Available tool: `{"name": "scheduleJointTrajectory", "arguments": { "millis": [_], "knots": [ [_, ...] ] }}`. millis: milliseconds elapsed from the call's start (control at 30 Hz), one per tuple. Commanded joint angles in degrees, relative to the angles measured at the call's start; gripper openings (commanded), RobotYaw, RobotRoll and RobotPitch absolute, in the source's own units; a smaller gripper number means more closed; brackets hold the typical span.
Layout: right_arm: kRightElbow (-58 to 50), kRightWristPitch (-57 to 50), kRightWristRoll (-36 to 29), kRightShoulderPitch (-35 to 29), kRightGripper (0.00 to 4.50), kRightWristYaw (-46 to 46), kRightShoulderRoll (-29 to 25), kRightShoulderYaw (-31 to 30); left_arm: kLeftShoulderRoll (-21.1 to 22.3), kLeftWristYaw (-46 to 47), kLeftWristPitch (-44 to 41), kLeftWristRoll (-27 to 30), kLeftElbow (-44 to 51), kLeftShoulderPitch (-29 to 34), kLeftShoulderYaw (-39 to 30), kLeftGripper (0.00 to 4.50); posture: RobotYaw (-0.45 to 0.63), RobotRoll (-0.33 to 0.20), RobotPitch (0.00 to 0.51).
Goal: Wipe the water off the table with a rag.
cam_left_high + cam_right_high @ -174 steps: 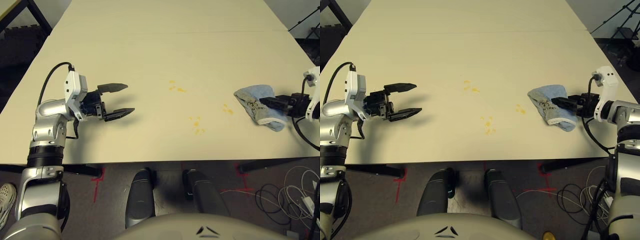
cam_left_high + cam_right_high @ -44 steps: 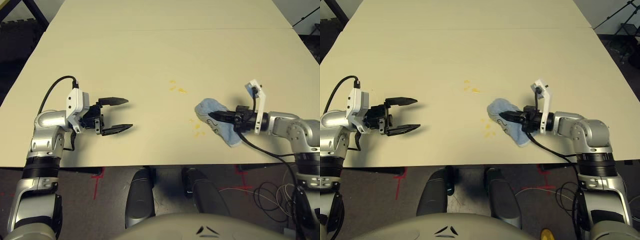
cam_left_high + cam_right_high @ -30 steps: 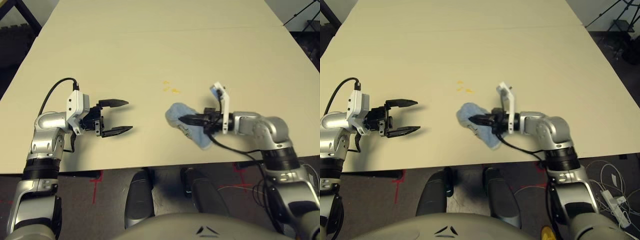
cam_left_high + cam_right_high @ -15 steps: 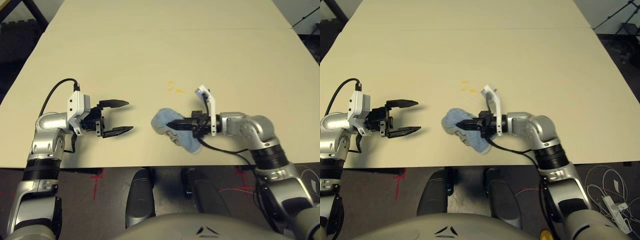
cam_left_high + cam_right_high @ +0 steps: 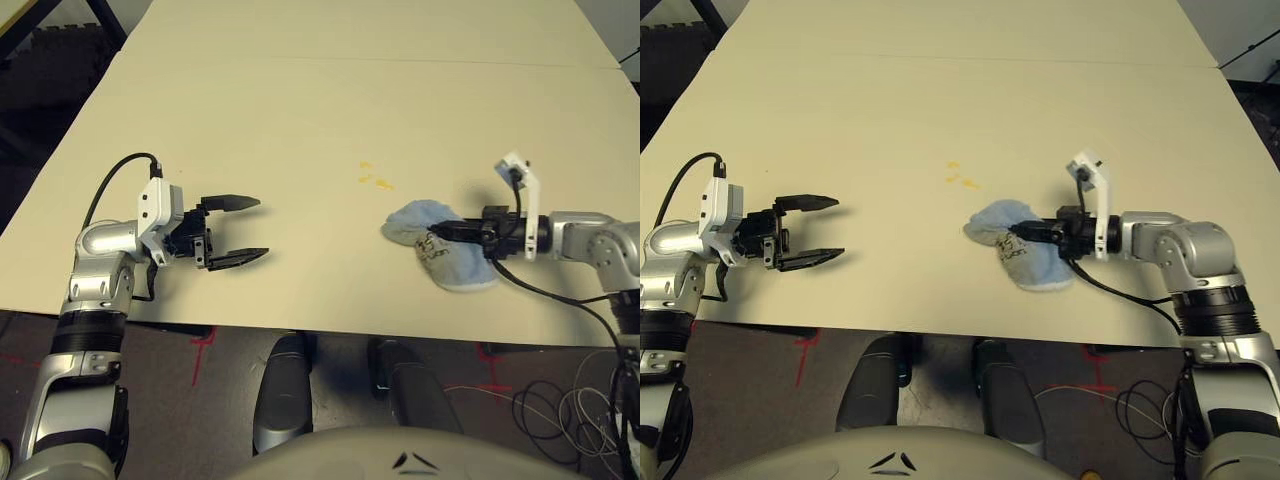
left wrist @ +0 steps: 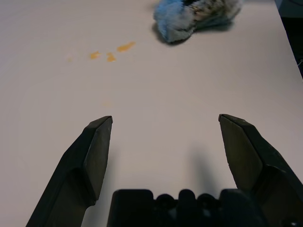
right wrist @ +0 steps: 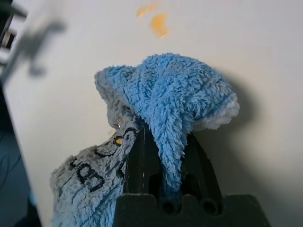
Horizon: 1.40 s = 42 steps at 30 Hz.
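One small cluster of the water is all I am seeing left on the counter: a few yellow-orange drops lying just beyond the rag, toward the far side and a little to its left. I am judging the wipe as well along but not finished, since the surface right around the rag is looking clean while that cluster is sitting untouched.

I am holding the rag with the right gripper, its fingers closed on a fold of the blue terry cloth, which is bunching up over them and lying on the counter. The rag is resting near the counter's near edge, and its lower corner is coming close to that edge, so I am keeping in mind that any pull toward me could drag cloth over the lip.

I am keeping the left gripper well to the left of the rag, fingers spread wide and holding nothing, hovering low over bare counter near the same near edge. It is sitting clear of the path to the drops.

Beyond the rag there is plenty of open counter reaching up past the seam, so a push forward and slightly left onto the drops looks unobstructed to me.
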State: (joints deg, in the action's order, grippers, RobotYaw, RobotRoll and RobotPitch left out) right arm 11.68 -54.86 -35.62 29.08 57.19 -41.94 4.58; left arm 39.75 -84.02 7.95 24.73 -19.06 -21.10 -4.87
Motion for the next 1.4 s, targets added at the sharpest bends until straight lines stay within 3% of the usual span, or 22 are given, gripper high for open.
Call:
{"name": "scheduleJointTrajectory", "arguments": {
  "millis": [33,267,667,1400],
  "knots": [
    [3.1,1.3,-1.3,3.3,0.11,-1.7,1.3,4.6,-0.2,-1.1,0.9,-0.9,-1.1,-0.3,1.1,4.50,0.13,0.000,0.229],
    [10.2,6.1,0.3,10.9,0.11,-7.8,8.9,8.0,-0.4,-2.0,1.5,-0.9,-1.8,-1.0,1.6,4.50,0.12,0.000,0.221],
    [36.9,23.0,13.3,24.9,0.11,-14.7,22.6,2.4,-0.4,-1.9,2.0,-0.7,-1.9,-1.6,1.7,4.50,0.15,0.000,0.223],
    [56.4,31.4,22.0,36.2,0.11,-13.0,41.9,1.3,0.6,-0.3,0.9,-0.2,1.4,1.3,0.7,4.50,0.19,0.000,0.235]
  ]
}}
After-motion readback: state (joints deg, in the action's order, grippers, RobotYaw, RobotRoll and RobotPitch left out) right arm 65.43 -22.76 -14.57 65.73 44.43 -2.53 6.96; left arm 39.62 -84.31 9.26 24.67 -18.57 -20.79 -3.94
